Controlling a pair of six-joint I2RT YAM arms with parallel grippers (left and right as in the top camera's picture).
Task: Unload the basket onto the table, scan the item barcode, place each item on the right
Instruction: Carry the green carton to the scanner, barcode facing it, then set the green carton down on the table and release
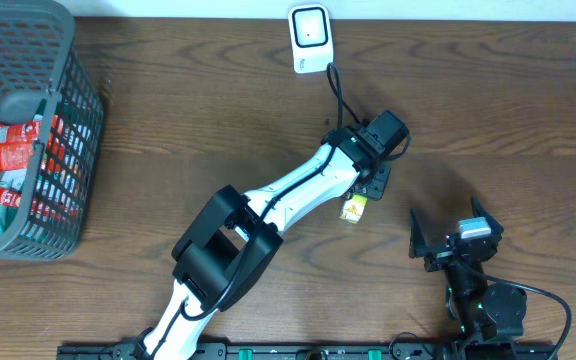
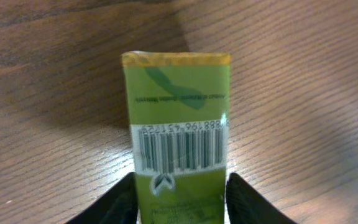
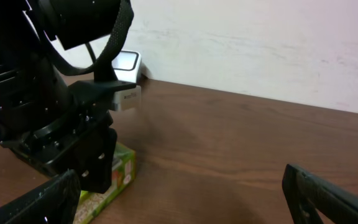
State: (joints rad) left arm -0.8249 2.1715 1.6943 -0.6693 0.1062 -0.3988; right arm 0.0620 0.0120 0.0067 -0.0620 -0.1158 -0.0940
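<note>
The green packet (image 2: 179,106) is seen lying flat on the wooden table (image 1: 168,130), directly between the jaws of the left gripper (image 2: 180,178). In the left wrist view its near end is flanked by the two black fingers (image 2: 114,202), one at each long edge, while the far end with the yellow strip reaches out well beyond the fingertips. The barcode is turned upward and sits just ahead of the fingertips, across the full width of the packet. The jaws are set narrow, at about the width of the packet, with their inner faces right at its sides. Whether the packet is pinched or merely flanked cannot be told from the pictures.

From overhead, the packet (image 1: 355,208) is seen poking out from under the left gripper (image 1: 370,188), and the white scanner (image 1: 309,38) stands well apart from these jaws, at the far edge of the table.

The right gripper (image 3: 179,180) is held with its jaws spread wide, and only bare table is seen between them. The packet lies outside these jaws, beyond the left-hand finger. A grey basket (image 1: 68,130) holding red packets is set far from both grippers.
</note>
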